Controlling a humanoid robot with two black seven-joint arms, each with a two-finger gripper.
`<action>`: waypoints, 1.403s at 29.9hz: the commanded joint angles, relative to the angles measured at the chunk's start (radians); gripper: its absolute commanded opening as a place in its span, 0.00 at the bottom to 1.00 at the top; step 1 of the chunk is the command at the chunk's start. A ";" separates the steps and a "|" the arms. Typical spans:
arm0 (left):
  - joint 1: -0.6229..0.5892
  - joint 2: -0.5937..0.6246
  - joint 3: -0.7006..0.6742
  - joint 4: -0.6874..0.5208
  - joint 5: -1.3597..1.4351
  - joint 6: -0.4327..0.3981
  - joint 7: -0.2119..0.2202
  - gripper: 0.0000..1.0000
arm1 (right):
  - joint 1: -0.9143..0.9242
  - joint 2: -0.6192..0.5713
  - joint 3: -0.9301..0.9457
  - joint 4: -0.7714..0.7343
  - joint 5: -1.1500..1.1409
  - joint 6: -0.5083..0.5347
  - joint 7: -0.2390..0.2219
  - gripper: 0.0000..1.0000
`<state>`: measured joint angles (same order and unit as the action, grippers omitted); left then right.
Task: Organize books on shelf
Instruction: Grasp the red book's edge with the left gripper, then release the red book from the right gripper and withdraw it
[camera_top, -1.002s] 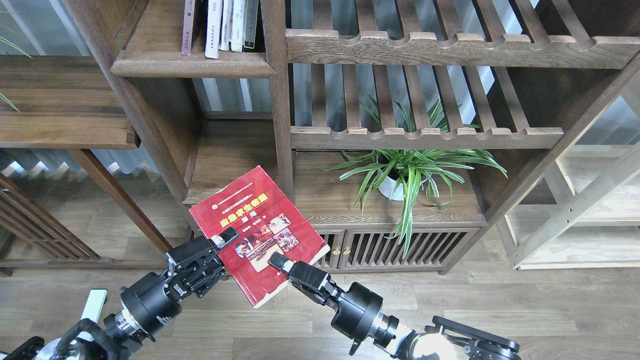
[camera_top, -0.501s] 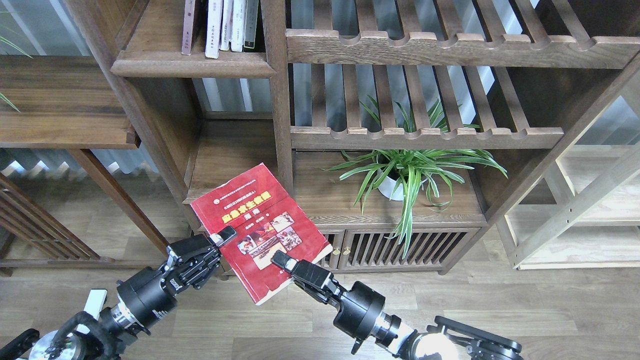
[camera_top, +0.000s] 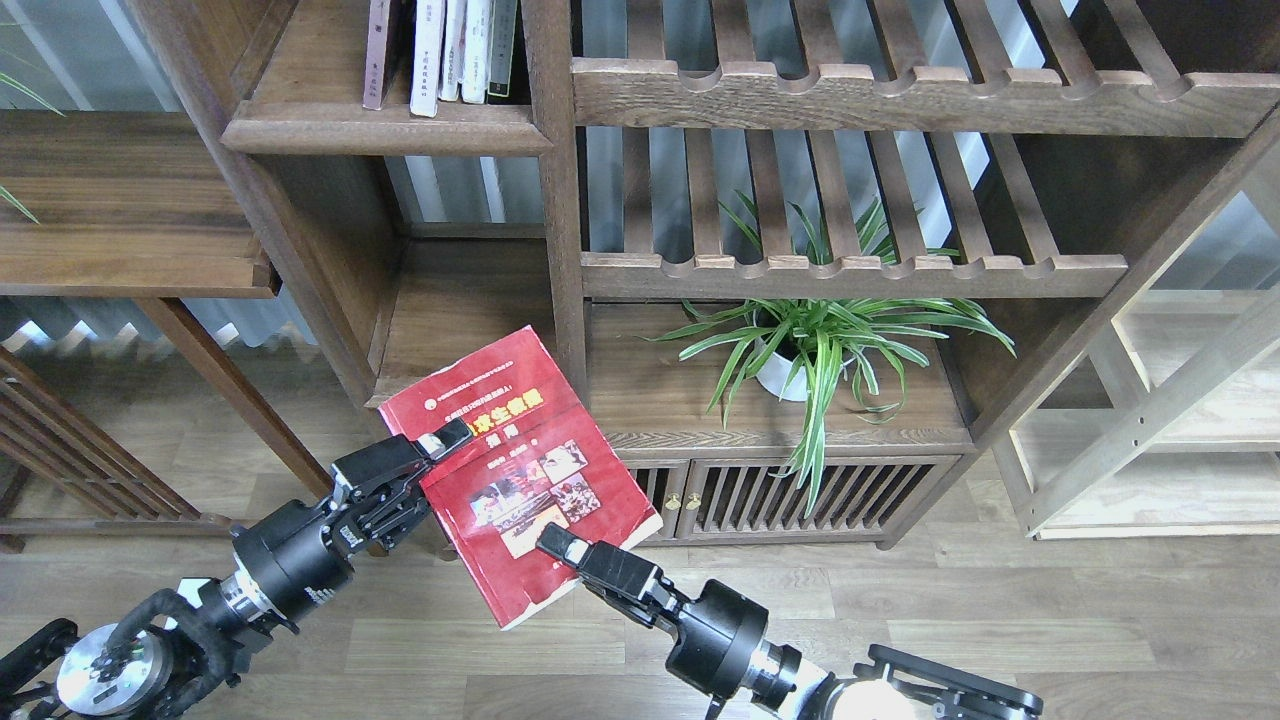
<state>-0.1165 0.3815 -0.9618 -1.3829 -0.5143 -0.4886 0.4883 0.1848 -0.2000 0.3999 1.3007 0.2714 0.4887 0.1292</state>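
Book (camera_top: 515, 470), red with a yellow title and small photos on its cover, held in the air in front of the dark wooden bookcase, cover facing up and tilted so that one corner points down toward the floor. The left tool (camera_top: 440, 443) grips it at its left edge, one finger lying across the cover beside the title; the other finger seems to be under the book, though that part is hidden. The right tool (camera_top: 556, 545) meets the book near its lower right edge, with one light-tipped finger resting on the cover below the photos; its second finger cannot be made out, so whether it pinches the book or only touches it I cannot tell.

Behind the book's top corner is the shelf (camera_top: 455, 320), a dark-brown plank in a narrow compartment, bare where it shows. One level higher, a row of books (camera_top: 440, 55) stands upright on another plank with a thick rounded front lip. To the right, a potted plant (camera_top: 815, 345) with long green leaves sits above a small cabinet with slatted doors (camera_top: 770, 495). Slatted racks (camera_top: 850, 265) run above the plant. The floor (camera_top: 1000, 620) is pale wood.
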 joint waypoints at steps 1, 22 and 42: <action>0.001 0.002 0.005 -0.001 0.000 0.000 0.000 0.20 | 0.001 0.001 0.000 0.000 0.000 0.000 0.001 0.04; 0.012 0.074 -0.021 -0.001 0.131 0.000 0.000 0.02 | -0.005 -0.004 0.106 -0.037 -0.012 0.000 0.009 0.64; 0.015 0.071 -0.162 -0.067 0.404 0.000 -0.134 0.02 | -0.056 0.030 0.358 -0.383 -0.011 0.000 0.016 0.99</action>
<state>-0.1033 0.4537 -1.0834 -1.4218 -0.1673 -0.4887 0.3774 0.1253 -0.1849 0.7411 0.9690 0.2609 0.4888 0.1473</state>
